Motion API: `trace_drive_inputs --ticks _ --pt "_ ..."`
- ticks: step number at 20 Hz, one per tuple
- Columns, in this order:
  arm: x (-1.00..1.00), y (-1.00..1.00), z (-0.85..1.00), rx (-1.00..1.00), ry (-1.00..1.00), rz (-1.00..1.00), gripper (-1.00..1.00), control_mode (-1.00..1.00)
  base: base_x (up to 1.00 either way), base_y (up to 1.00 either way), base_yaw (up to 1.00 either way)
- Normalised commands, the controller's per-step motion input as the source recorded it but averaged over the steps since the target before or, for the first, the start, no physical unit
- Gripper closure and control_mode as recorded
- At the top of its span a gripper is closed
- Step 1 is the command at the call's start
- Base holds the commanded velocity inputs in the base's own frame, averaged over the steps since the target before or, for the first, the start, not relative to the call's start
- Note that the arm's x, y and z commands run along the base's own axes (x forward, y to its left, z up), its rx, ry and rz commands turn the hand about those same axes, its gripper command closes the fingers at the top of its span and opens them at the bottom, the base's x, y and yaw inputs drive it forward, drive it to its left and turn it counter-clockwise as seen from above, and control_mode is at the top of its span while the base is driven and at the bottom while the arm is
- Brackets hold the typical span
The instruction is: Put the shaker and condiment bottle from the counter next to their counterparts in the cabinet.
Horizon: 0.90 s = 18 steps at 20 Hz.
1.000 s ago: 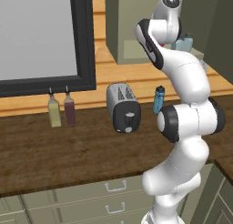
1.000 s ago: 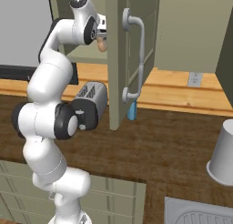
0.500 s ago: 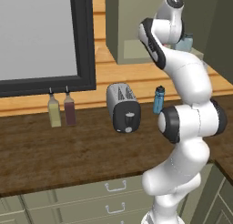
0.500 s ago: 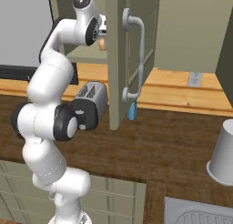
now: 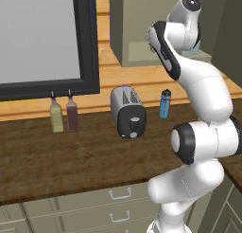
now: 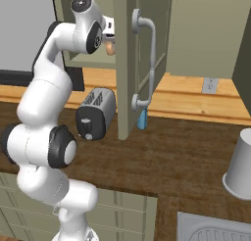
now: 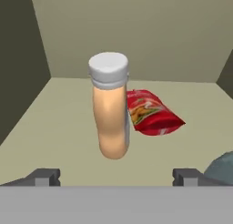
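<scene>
Counter, left base view: two thin-necked bottles, one yellow (image 5: 56, 119) and one dark red (image 5: 72, 115), stand side by side under the dark-framed window (image 5: 45, 38). A toaster (image 5: 127, 112) stands right of them, and a blue bottle with a black cap (image 5: 164, 103) stands further right, apart from the toaster. The arm (image 5: 198, 104) rises at the right and reaches up into the cabinet (image 5: 137, 28). A pale-blue shaker (image 5: 194, 52) is partly visible on the shelf behind the wrist.

Right base view: the toaster sits left of the open cabinet door (image 6: 128, 63), which carries a grey handle (image 6: 147, 63). The tan tip of the condiment bottle (image 6: 111, 48) shows just left of the door edge, at the hand. A white cup (image 6: 241, 165) stands inverted on the counter at far right, above the sink corner (image 6: 215, 230).

Hand view: the condiment bottle stands upright on the pale shelf (image 7: 54, 127), its white cap on top. A red packet (image 7: 152, 113) lies flat just behind and right of it; whether they touch cannot be told. A blue-grey rounded shape (image 7: 222, 166) enters at the right edge. The gripper (image 7: 116, 176) is released: the fingertips (image 7: 43, 176) stand wide, clear of the bottle on both sides.
</scene>
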Motion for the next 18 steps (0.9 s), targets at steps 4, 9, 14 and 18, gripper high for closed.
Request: trace_drive_inputs --ticks 4,9,14,18 --pt "-0.59 0.00 0.00 0.00 -0.13 0.00 -1.00 -1.00 0.00 0.00 0.00" --pt "-0.69 0.00 0.00 0.00 -0.12 0.00 -1.00 -1.00 0.00 0.00 0.00" --pt "-0.80 0.00 0.00 0.00 -0.10 0.00 -1.00 -1.00 0.00 0.00 0.00" --pt "-0.92 0.07 0.00 0.00 -0.08 0.00 -1.00 -1.00 0.00 0.00 0.00"
